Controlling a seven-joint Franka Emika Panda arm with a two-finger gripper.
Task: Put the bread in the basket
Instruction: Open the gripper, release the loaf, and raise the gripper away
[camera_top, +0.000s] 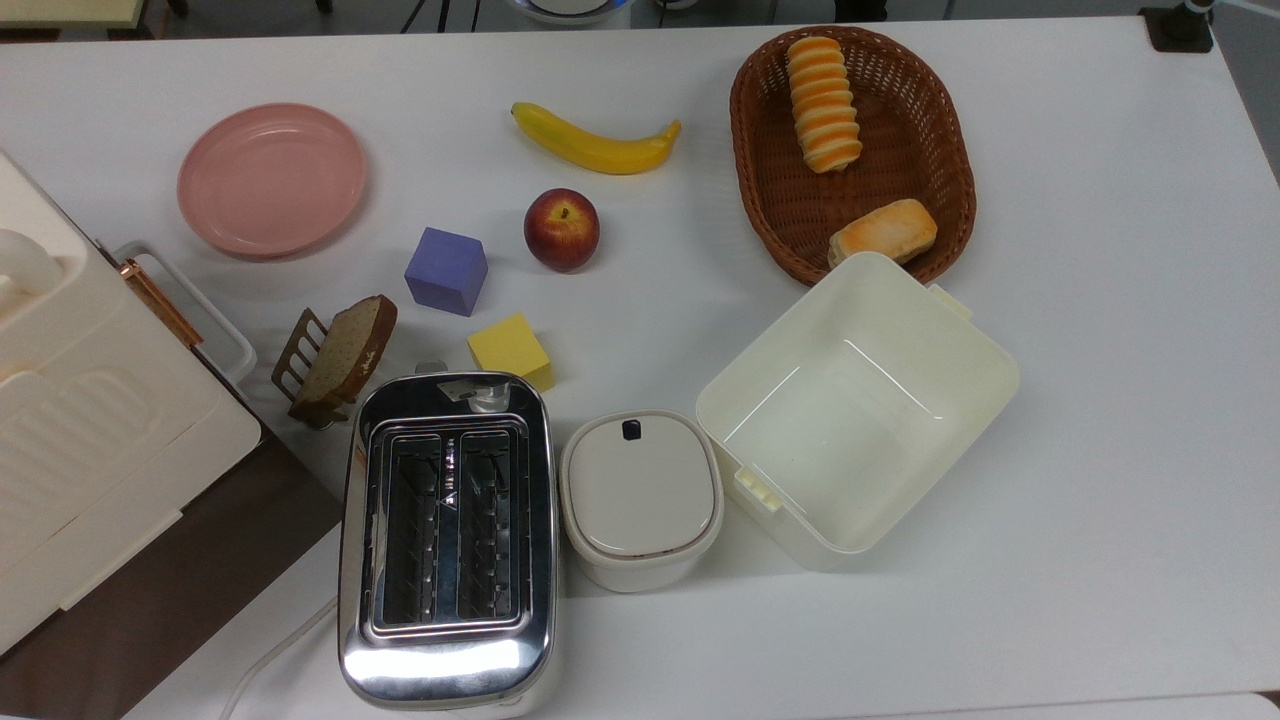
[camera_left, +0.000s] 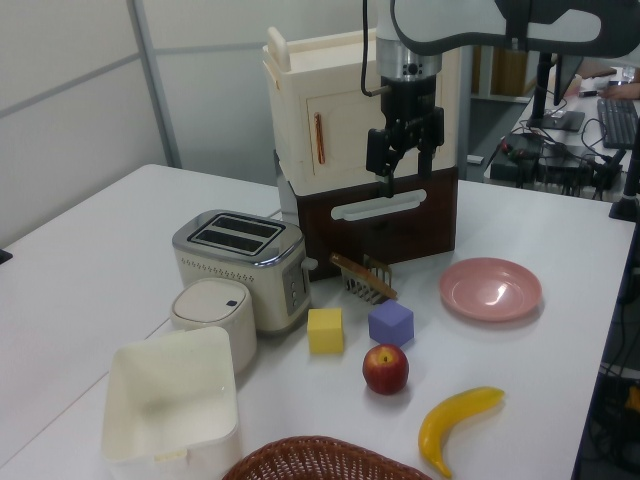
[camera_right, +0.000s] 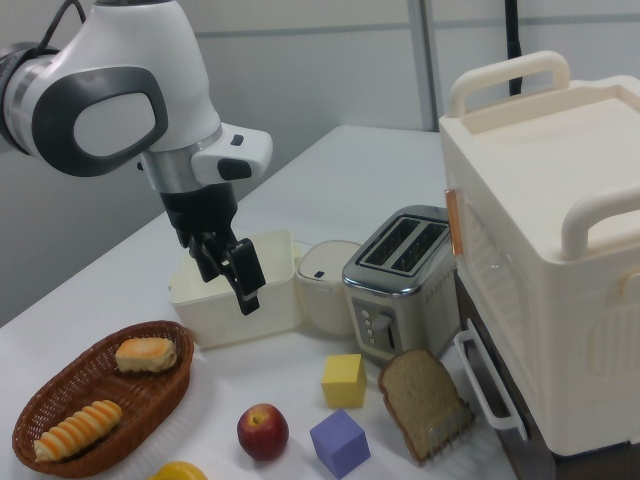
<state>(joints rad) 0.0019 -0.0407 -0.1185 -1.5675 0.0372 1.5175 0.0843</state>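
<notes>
I see the bread (camera_top: 824, 104) lying inside the basket (camera_top: 940, 140), at its end nearest the table (camera_top: 1100, 400) edge, with 1 bun (camera_top: 882, 232) at the other end. The gripper (camera_right: 236, 280) hangs in the air, fingers spread wide, holding nothing.

A lab or office room. A white table (camera_top: 1100, 400) carries toy food — beyond it, desks with keyboards (camera_left: 622, 108) and cables.
</notes>
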